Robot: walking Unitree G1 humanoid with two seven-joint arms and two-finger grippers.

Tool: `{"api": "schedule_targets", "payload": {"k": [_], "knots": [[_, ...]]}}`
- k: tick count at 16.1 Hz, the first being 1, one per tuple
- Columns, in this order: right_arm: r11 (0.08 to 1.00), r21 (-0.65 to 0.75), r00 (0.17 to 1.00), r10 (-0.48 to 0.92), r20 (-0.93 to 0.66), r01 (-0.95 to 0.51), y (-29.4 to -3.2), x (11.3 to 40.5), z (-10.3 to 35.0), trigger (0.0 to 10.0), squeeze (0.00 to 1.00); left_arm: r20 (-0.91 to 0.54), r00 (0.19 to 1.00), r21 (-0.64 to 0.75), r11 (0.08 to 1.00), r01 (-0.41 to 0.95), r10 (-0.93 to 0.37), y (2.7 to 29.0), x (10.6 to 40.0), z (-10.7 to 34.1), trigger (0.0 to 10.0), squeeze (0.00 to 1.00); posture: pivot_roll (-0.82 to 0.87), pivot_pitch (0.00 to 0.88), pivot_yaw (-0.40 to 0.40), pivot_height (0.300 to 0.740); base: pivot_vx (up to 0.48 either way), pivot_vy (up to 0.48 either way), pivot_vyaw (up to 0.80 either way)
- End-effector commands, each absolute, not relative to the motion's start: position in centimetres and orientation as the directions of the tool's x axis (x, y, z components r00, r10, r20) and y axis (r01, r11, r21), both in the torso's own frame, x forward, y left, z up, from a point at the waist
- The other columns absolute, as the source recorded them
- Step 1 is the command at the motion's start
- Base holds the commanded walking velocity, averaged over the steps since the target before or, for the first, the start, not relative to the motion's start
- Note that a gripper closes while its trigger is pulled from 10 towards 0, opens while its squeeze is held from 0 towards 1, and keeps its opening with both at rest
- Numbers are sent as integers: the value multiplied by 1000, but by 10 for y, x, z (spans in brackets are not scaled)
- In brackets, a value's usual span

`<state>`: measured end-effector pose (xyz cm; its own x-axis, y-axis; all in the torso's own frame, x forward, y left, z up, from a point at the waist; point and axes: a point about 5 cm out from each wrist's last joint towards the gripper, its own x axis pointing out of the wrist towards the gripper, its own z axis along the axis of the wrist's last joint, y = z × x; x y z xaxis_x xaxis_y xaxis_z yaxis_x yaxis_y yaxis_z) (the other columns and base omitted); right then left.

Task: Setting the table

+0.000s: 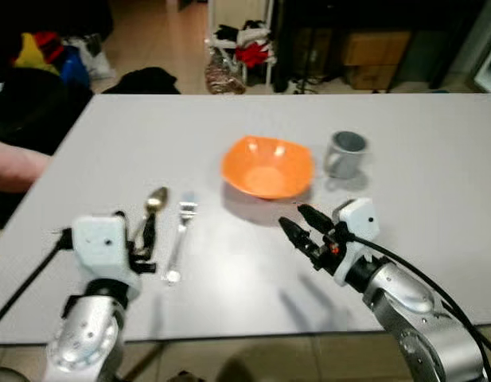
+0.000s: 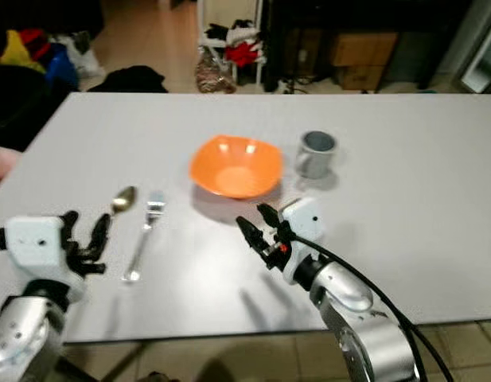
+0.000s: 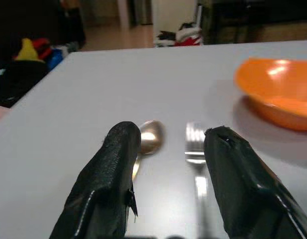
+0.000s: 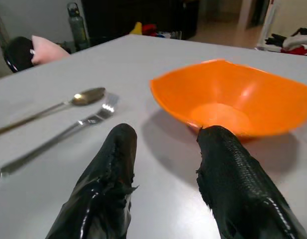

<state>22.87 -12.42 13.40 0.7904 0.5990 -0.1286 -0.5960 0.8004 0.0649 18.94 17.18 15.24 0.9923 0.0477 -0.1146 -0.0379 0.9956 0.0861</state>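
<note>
An orange bowl (image 1: 267, 165) sits mid-table with a grey mug (image 1: 344, 153) to its right. Left of the bowl lie a fork (image 1: 180, 236) and a gold-toned spoon (image 1: 155, 200), side by side. My left gripper (image 1: 146, 237) hovers open over the spoon's handle, hiding most of it, with nothing between its fingers (image 3: 111, 179). My right gripper (image 1: 302, 226) is open just in front of the bowl, empty, its fingers (image 4: 228, 174) pointing at the bowl's near rim (image 4: 193, 119).
The white table (image 1: 436, 191) has bare surface on the right and front. A pink cushion on a chair is at the table's left edge. Beyond the far edge are clothes, bags and boxes on the floor (image 1: 245, 48).
</note>
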Motion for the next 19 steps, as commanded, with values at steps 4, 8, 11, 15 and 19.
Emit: {"api": "schedule_targets", "payload": {"k": [4,8,11,15,19], "knots": [[786,58,776,617,-129,-615,-126,230,134,10000,0,-83,994,135,989,-58,70,174,186,156,10000,0,-32,0,26,740,0,-387,109],[764,58,752,643,-142,-642,-125,230,132,10000,0,-80,994,143,988,-58,70,172,185,155,10000,0,-23,0,22,740,0,-352,800],[802,119,789,597,-146,-585,-129,233,127,10000,0,-97,992,120,991,-65,77,173,186,151,10000,0,-21,3,28,740,0,-90,800],[861,102,849,509,-141,-498,-140,232,122,10000,0,-81,997,152,988,23,-11,164,197,148,10000,0,-30,5,55,740,0,0,800],[960,32,950,282,-134,-280,-168,226,116,10000,0,-70,995,202,976,86,-73,167,208,143,10000,0,-91,4,113,740,0,0,800]]}}
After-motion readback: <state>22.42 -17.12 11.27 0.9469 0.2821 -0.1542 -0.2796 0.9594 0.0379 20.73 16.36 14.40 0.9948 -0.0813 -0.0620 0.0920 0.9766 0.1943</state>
